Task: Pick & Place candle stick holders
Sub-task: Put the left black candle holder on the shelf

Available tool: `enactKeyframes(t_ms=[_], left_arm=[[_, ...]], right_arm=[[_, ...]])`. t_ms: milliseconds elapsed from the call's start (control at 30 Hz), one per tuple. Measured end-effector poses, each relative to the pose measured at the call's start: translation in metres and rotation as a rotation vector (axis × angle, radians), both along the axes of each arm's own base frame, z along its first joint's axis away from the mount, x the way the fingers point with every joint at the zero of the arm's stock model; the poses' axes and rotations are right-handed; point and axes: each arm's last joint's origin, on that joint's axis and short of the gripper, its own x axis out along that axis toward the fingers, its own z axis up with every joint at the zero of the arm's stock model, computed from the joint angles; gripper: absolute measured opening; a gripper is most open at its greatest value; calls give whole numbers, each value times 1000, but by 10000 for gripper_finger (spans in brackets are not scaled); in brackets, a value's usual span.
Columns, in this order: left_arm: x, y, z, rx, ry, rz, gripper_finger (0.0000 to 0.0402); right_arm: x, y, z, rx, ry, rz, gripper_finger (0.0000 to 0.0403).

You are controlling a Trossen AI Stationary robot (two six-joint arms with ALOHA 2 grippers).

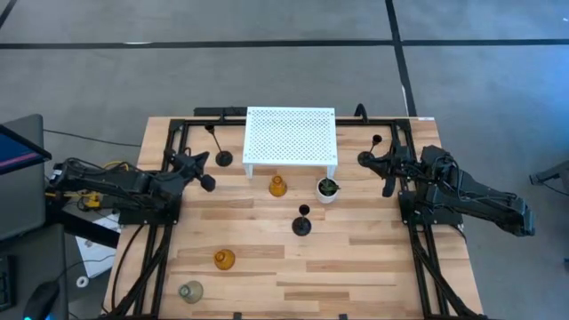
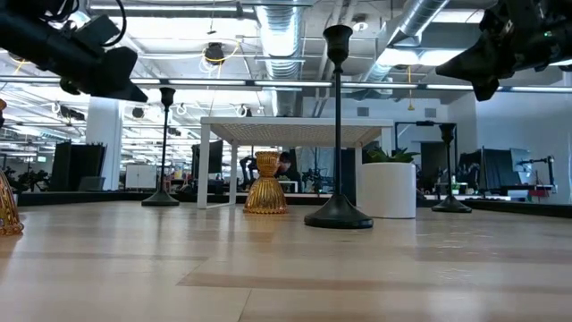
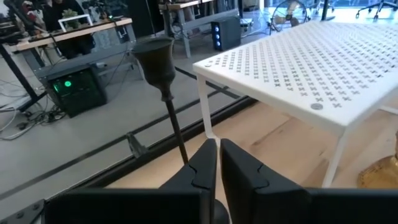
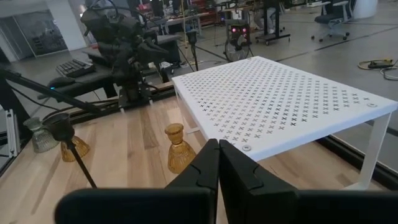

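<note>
Here we are looking down on the wooden table [image 1: 356, 258], with the white perforated shelf [image 1: 291, 136] standing at its twelve o'clock edge. We are seeing the left gripper [image 1: 201, 171] hovering at about ten o'clock, its jaws standing only a sliver apart and holding nothing, just beside the black candle holder [image 1: 223, 156] that stands at the shelf's left corner. The right gripper [image 1: 380, 167] is hanging at two o'clock with its jaws closed on nothing, near a second black holder [image 1: 376, 140]. We are finding the third black holder [image 1: 302, 224] standing upright at the table's centre. The small white pot with a green plant [image 1: 327, 188] is sitting just in front of the shelf, and an amber glass holder [image 1: 277, 186] is standing beside it at its nine o'clock. Another amber holder [image 1: 224, 259] is resting at seven o'clock, and the pale grey glass one [image 1: 190, 291] is sitting nearer the table's front edge.
</note>
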Motion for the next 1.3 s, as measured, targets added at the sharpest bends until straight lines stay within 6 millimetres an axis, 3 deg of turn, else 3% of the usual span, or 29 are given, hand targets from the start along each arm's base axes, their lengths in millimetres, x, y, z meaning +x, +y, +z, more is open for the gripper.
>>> enactKeyframes(t_ms=[333,700,967,1300], left_arm=[[12,3,-8,13,105,44,115],[18,31,-18,-76,79,294,250],[31,43,-18,-144,73,166,237],[29,55,-16,-127,68,246,209]], right_arm=[[0,0,0,-24,7,3,0],[0,0,0,-24,7,3,0],[0,0,0,-46,14,7,0],[0,0,0,-46,15,7,0]])
